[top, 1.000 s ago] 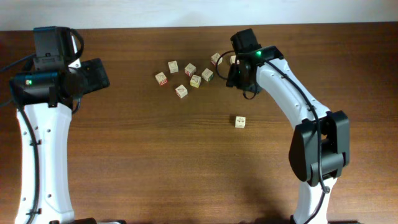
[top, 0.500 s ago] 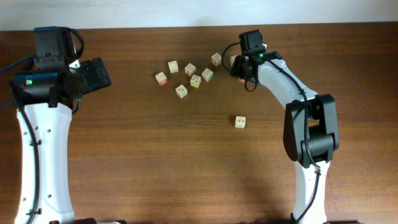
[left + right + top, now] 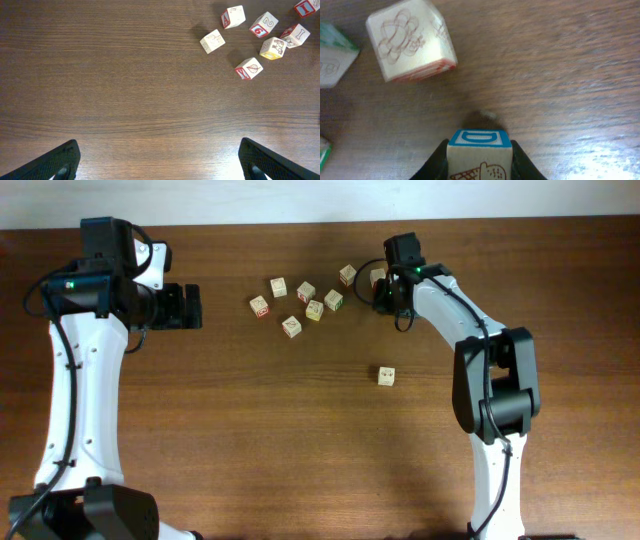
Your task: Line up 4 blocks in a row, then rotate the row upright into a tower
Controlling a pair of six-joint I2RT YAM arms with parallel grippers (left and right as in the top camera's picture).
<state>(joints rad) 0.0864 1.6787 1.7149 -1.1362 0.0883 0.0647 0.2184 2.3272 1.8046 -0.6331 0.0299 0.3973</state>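
Clamping the blue-faced D block (image 3: 480,139), the right tool (image 3: 479,162) probably releases it next (left tool (image 3: 160,161) stands wide apart).

Left end effector (image 3: 160,164) spread wide above the brown counter (image 3: 125,90). Blocks (image 3: 272,48) sit clustered well ahead, off to its right; nearest block (image 3: 248,68) shows a leaf.

A dark wooden table (image 3: 300,470) meets a pale wall (image 3: 250,198).
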